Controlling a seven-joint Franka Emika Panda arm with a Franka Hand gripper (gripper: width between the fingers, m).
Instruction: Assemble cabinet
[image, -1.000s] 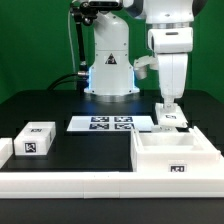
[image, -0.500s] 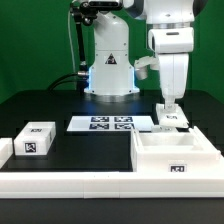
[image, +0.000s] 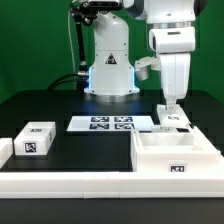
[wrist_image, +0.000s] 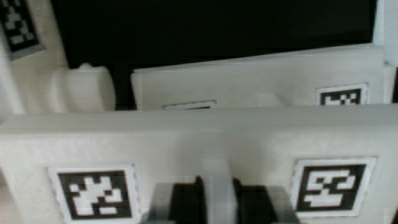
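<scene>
Open table (image: 95, 150) lies between drawer block (image: 37, 140) and cabinet body (image: 155, 167); marker board (image: 112, 124) lies flat behind.

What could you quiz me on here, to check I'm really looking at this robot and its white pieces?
1. True or false: the gripper hangs above the small white block at the exterior view's left.
2. Where does the marker board lie? A) on the black table in front of the robot's base; B) inside the cabinet body; C) on top of the small white block.
3. Fill in: the cabinet body's front wall shows ___ tag.
Key: 1 false, it hangs at the exterior view's right, behind the cabinet body. 2 A. 3 one.
</scene>
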